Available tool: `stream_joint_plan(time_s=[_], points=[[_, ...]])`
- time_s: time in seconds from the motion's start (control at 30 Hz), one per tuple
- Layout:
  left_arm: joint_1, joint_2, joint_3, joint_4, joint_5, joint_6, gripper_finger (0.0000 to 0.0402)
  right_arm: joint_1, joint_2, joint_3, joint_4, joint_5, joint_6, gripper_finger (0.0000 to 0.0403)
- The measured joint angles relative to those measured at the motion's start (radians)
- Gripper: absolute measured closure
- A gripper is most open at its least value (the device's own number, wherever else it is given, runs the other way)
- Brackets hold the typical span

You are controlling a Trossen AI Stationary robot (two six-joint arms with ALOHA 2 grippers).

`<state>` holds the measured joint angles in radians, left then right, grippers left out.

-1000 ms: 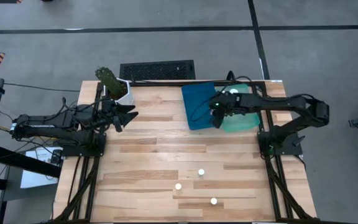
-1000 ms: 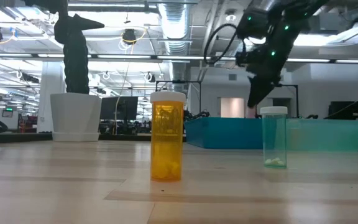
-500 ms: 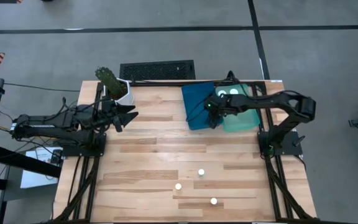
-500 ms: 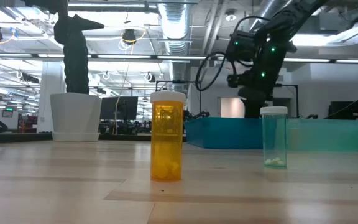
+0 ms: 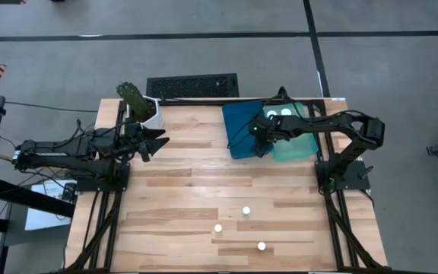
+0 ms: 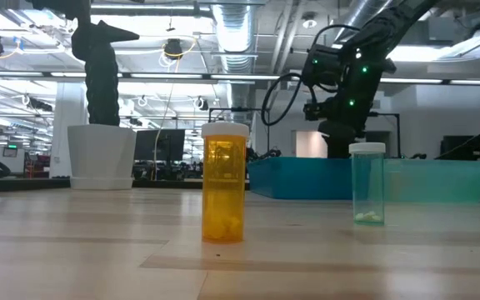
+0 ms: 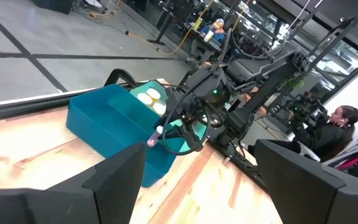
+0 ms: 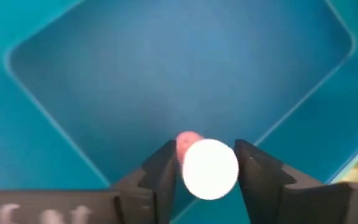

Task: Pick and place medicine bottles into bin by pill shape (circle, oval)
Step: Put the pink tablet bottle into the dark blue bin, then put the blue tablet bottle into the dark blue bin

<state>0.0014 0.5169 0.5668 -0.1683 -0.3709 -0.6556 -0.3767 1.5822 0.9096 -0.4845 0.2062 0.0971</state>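
- Left gripper (image 5: 160,139) hangs over the table's (image 5: 181,190) left rear, near the plant pot (image 5: 152,116), jaws spread wide and empty; this arm waits.
- Three bottles wait on the front of the table: left bottle (image 5: 218,227), middle bottle (image 5: 245,210), right bottle (image 5: 261,246), each well apart from the bins. In the low view one is a wide amber bottle (image 6: 224,183), another a narrow clear-green bottle (image 6: 367,183) with a few pills at its base.
- Blue bin (image 5: 242,128) sits at the rear, touching the green bin (image 5: 295,144) on its right; white caps (image 5: 279,113) of already sorted bottles show at the back of the green bin.
- Right gripper (image 5: 260,137) is low over the blue bin. In the right wrist view a capped bottle (image 8: 209,168) sits between its fingers (image 8: 160,168), above the bin floor; the jaws look slightly parted, so whether they grip it or have let go I cannot tell.
- Handling, as a guess: light, stiff plastic, smooth-sided and tippy when upright. Best pinched across the body just under the cap, squarely, so it doesn't twist out.
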Motion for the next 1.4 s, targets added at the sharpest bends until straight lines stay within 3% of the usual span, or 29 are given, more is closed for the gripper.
stream_joint_plan(time_s=[0.3, 0.67, 0.83, 1.03, 1.23, 1.4], points=[[0.000, 0.000, 0.000, 0.000, 0.000, 0.000, 0.0105, 0.000, 0.000, 0.057, -0.029, -0.028, 0.000, 0.0139], [0.000, -0.001, 0.000, 0.000, 0.007, -0.003, 0.0105, 0.058, -0.055, 0.282, -0.282, -0.043, -0.052, 0.0132], [0.000, -0.001, 0.000, 0.001, 0.008, -0.003, 0.0105, 0.188, -0.148, 0.332, -0.319, -0.130, 0.021, 0.0132], [0.000, -0.001, 0.000, 0.001, 0.008, -0.003, 0.0105, 0.448, -0.191, 0.332, -0.305, -0.133, 0.139, 0.0132], [0.000, -0.001, 0.000, 0.000, 0.009, -0.003, 0.0105, 0.681, -0.098, 0.331, -0.232, -0.061, 0.176, 0.0132], [0.000, -0.001, 0.000, -0.007, 0.009, -0.004, 0.0105, 0.787, 0.012, 0.331, -0.172, -0.047, 0.209, 0.0132]])
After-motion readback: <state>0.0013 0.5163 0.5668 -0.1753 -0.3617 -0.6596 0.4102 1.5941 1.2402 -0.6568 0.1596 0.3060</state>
